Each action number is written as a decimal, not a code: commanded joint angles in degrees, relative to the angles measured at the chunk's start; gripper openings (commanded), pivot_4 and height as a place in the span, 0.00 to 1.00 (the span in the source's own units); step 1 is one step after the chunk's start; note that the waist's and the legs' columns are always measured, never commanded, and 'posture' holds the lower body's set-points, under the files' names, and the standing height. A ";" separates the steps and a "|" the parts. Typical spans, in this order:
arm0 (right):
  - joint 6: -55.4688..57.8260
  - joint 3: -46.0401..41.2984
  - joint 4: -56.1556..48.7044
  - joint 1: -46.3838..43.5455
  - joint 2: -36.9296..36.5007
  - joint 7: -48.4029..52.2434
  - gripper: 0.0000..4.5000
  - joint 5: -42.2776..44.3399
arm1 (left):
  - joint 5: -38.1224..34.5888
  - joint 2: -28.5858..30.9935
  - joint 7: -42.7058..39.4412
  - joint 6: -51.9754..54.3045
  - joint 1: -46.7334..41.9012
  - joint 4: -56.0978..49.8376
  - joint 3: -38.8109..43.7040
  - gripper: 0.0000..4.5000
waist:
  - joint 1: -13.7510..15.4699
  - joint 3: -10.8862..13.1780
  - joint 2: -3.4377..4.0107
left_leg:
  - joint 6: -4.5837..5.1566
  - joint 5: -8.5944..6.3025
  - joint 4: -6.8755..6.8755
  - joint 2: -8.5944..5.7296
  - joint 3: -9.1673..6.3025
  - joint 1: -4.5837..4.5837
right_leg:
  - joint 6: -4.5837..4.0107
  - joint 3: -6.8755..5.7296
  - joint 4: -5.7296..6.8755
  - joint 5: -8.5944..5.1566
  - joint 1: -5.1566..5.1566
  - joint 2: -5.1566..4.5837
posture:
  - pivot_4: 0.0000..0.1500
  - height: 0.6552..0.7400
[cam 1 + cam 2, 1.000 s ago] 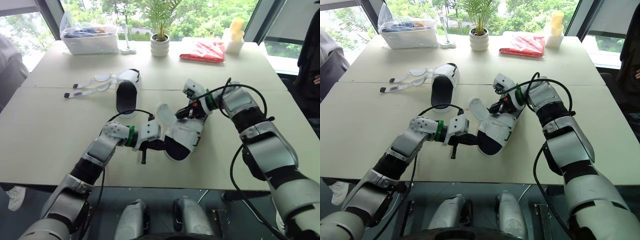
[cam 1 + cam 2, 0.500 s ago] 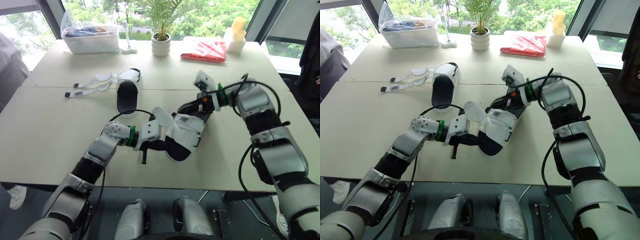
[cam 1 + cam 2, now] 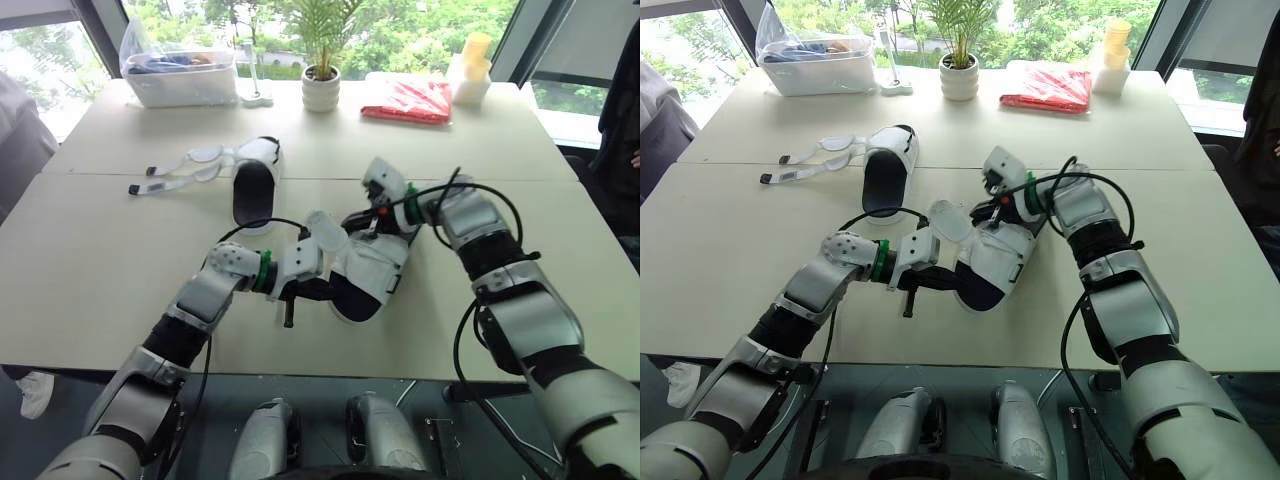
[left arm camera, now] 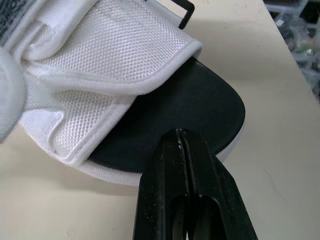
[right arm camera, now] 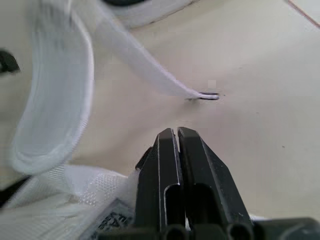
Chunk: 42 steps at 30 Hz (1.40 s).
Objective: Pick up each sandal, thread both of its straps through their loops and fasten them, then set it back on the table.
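A white sandal with a black sole (image 3: 365, 272) lies in the middle of the table, toe toward me. One rounded strap flap (image 3: 326, 229) stands up loose on its left side. My left gripper (image 3: 318, 290) is shut, its fingertips (image 4: 180, 145) resting against the black insole at the toe. At the heel end my right gripper (image 3: 366, 216) is shut with nothing between its fingers (image 5: 172, 145), and a loose strap (image 5: 150, 65) curls just ahead of it. A second sandal (image 3: 255, 182) lies farther back on the left, its straps (image 3: 180, 172) spread out unfastened.
Along the far edge stand a clear plastic bin (image 3: 180, 78), a potted plant (image 3: 320, 88), a red packet (image 3: 407, 102) and a yellow and white stack (image 3: 470, 70). A person sits at the left edge (image 3: 18, 140), another at the right (image 3: 622, 100).
My right gripper swung up and to the right half a second ago, then came back down to the sandal's heel end. The left gripper stayed at the toe.
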 commanded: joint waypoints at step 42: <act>58.75 -38.12 -73.38 39.04 8.80 -25.89 0.00 39.11 | -15.00 10.44 -7.00 7.97 -7.32 -5.39 9.07 1.00 | 1.41 0.00 -0.03 | 0.01 0.02 0.05 0.00 -0.01 -0.40 | 0.02 -0.03 0.15 0.01 -0.38 0.06 | 1.00 0.81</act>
